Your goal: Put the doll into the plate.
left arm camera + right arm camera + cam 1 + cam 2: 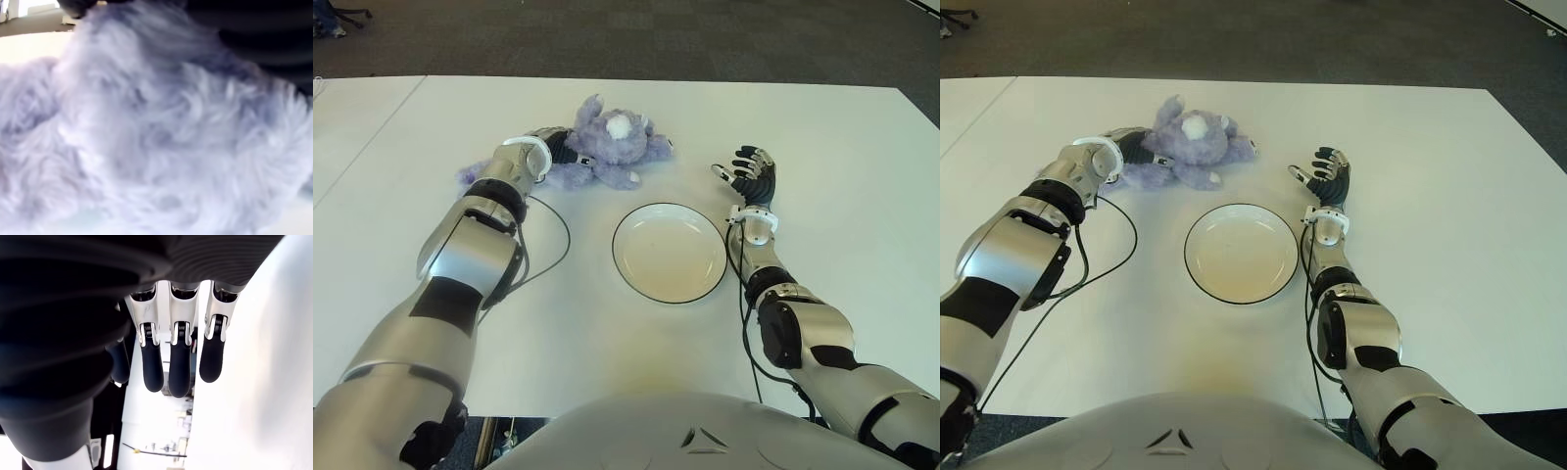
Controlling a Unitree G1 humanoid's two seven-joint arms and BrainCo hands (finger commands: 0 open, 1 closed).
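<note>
The doll (607, 152), a purple plush animal with a white patch on top, lies on the white table (822, 137) on the far side of the plate (670, 253), set a little toward the robot's left and clear of the rim. The plate is white with a dark edge, sits flat near the middle of the table, and holds nothing. The left hand (551, 145) is pressed against the doll's left flank; the head views show its dark fingers buried in the fur, and the left wrist view is filled with purple plush (161, 142) right up against the lens. Whether those fingers have closed on the doll cannot be told from any view. The doll remains in contact with the table. The right hand (747, 171) shows to the right of the plate, beyond the plate's far right edge and apart from it, palm raised, with its fingers (179, 367) extended side by side and loosely bent, gripping nothing. A thin black cable (553, 245) loops across the table beside the left forearm. Dark carpeted floor (636, 39) lies beyond the far table edge.
</note>
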